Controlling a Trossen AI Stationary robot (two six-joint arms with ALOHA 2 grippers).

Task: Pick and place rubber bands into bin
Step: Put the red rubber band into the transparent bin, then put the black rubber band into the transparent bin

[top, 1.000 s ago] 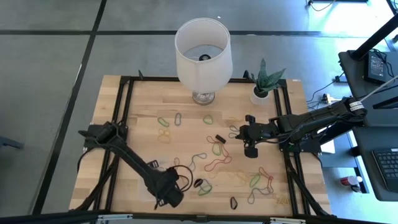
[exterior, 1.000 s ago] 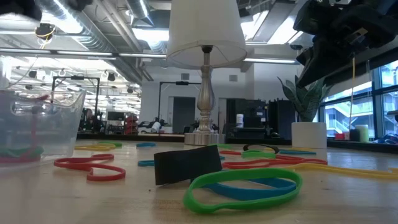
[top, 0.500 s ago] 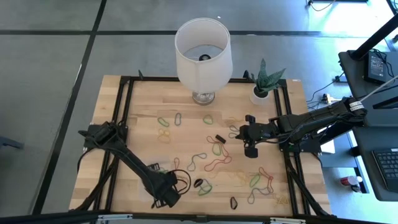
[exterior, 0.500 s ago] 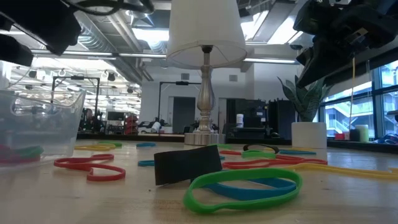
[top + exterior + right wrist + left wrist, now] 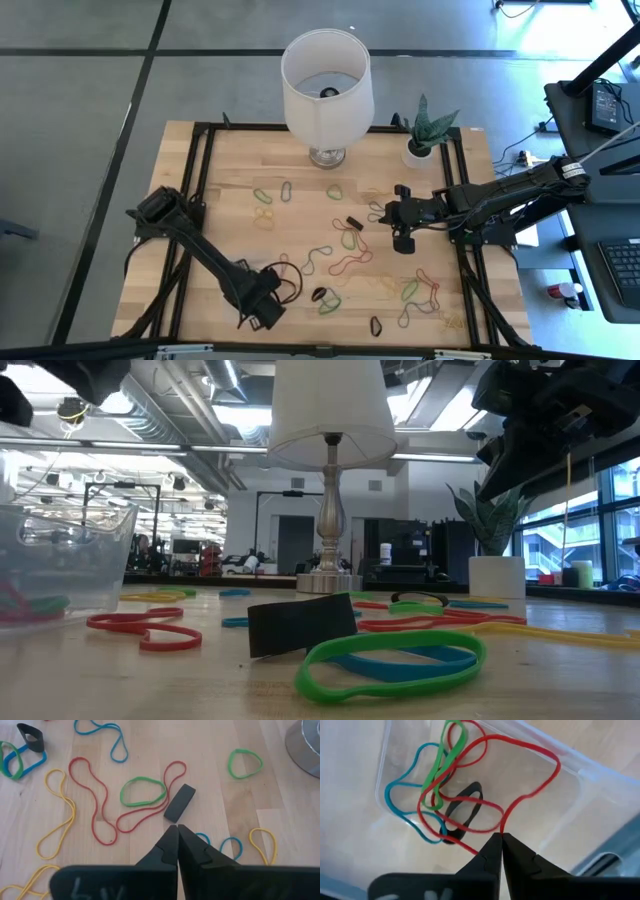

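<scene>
Overhead, table-level, two close wrist views

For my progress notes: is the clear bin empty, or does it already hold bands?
Not empty: the bin holds red, green, blue and black rubber bands.

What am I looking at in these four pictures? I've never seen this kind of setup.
Two robot arms work at a wooden table. One picture looks straight down, one looks level across the tabletop, and two come from cameras on the arms' wrists. Coloured rubber bands lie scattered on the wood, with a lamp and a potted plant at the back. The left gripper hangs over the clear bin, which already holds several bands; a red band sits at its tips, though a grip is unclear. The right gripper, shut and empty, waits above the bands.
</scene>
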